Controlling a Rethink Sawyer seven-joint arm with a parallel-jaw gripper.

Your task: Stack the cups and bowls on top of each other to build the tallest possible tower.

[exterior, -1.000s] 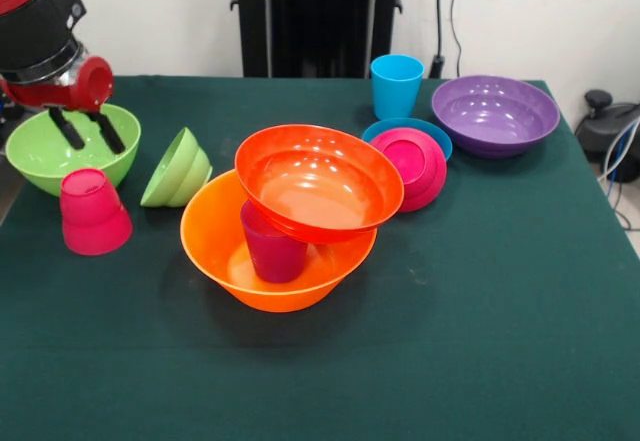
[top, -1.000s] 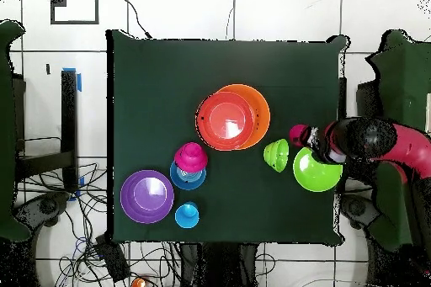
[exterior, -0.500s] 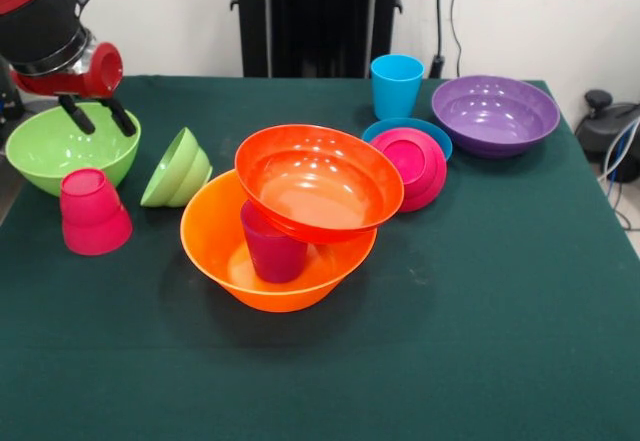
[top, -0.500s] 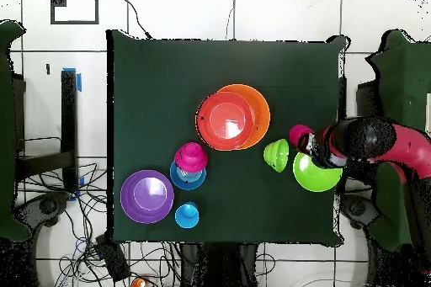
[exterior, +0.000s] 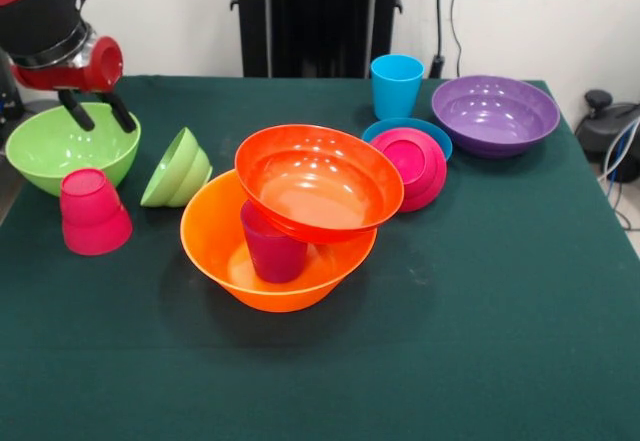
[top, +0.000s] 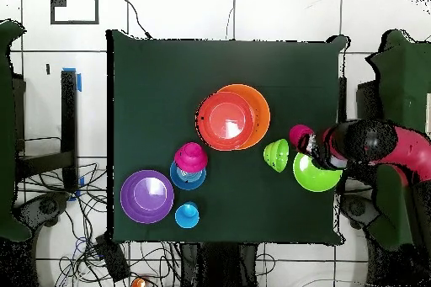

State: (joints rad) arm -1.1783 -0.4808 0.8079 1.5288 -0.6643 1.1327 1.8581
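Observation:
My gripper (exterior: 97,114) is open and empty, hanging just above the near rim of the large lime green bowl (exterior: 50,151). An upside-down red-pink cup (exterior: 92,211) stands in front of that bowl. A small lime green bowl (exterior: 177,169) lies on its side beside it. The large orange bowl (exterior: 270,296) holds the purple-magenta cup (exterior: 272,251). The red-orange bowl (exterior: 318,181) rests tilted on that cup. A pink-red bowl (exterior: 412,166) leans upturned on the small blue bowl (exterior: 432,133). The sky blue cup (exterior: 396,86) and the purple bowl (exterior: 494,113) stand at the back right.
In the overhead view the arm (top: 370,140) reaches over the table's right edge above the large lime green bowl (top: 316,174). The orange bowl pile (top: 257,115) sits mid-table. The dark green cloth (exterior: 480,341) covers the table. Cables hang off the far right.
The gripper has shifted slightly above the large lime green bowl, staying open and empty. The bowls and cups have not moved.

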